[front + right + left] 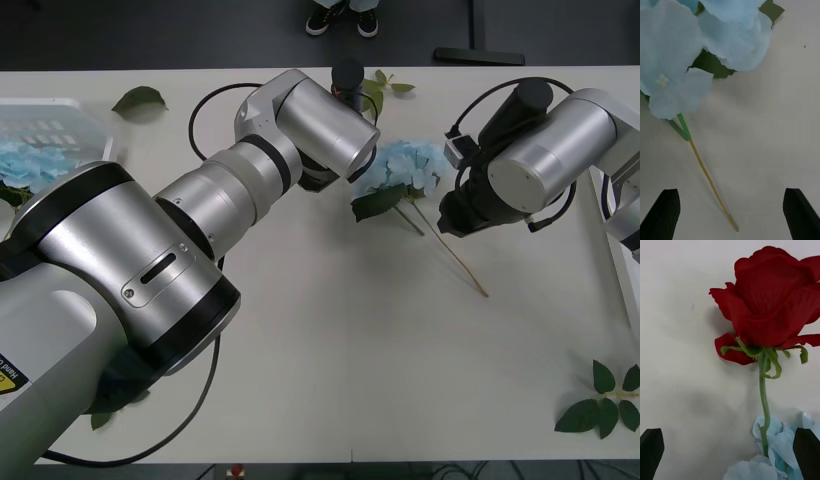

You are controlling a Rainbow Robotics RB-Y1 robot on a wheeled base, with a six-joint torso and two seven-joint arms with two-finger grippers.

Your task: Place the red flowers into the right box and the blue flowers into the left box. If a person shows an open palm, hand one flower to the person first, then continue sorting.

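- Spreading wide at the two lower corners of the left wrist frame, the left gripper (730,453) holds nothing; its black fingers (651,452) stand well apart.
- Between them, the red flower (771,303) lies with its stem running up from lower centre to a bloom in the upper right, so its long axis points straight away from the jaws (a good line for closing across the stem, I judge).
- That stem crosses the petals of the blue flower (771,450) at the bottom edge, the two touching.
- The right gripper (730,213) is likewise open and empty, with the blue flower's tan stem slanting up-left from between the fingers to the head at upper left.
- In the front view, the blue flower (410,165) lies upper centre between both arms; the left box (85,120) sits at upper left, already holding blue blooms.
- The right box (610,215) shows its rim at the right edge.
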